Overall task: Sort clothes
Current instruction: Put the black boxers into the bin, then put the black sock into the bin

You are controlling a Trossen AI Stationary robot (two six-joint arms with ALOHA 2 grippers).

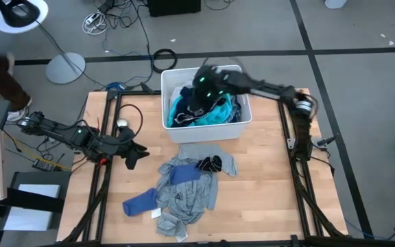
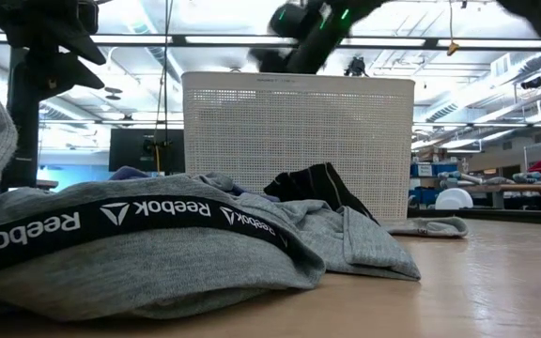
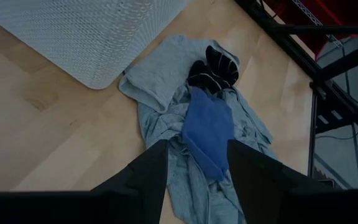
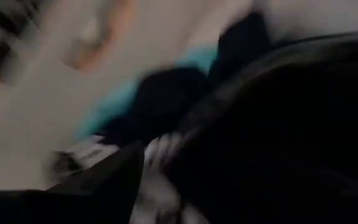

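Reaching my right jaws [image 1: 199, 95] into the white bin [image 1: 238, 125] at upper centre among the clothes [image 1: 211, 113], grip unreadable, I park my left jaws [image 1: 134, 155] part-open over the counter [image 1: 266, 199].

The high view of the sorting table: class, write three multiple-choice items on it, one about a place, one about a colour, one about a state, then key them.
1. Where is the right gripper?
A. over the white bin
B. at the table's left edge
C. on the floor

2. What colour is the sock lying on the table left of the grey t-shirt?
A. red
B. blue
C. yellow

3. How are the fingers of the left gripper?
A. shut on the sock
B. shut on the bin
C. open, empty

Key: 1 A, its arm reaches into the bin above the turquoise top. 2 B, plainly blue. 3 C, the left wrist view shows the fingers apart with nothing between.
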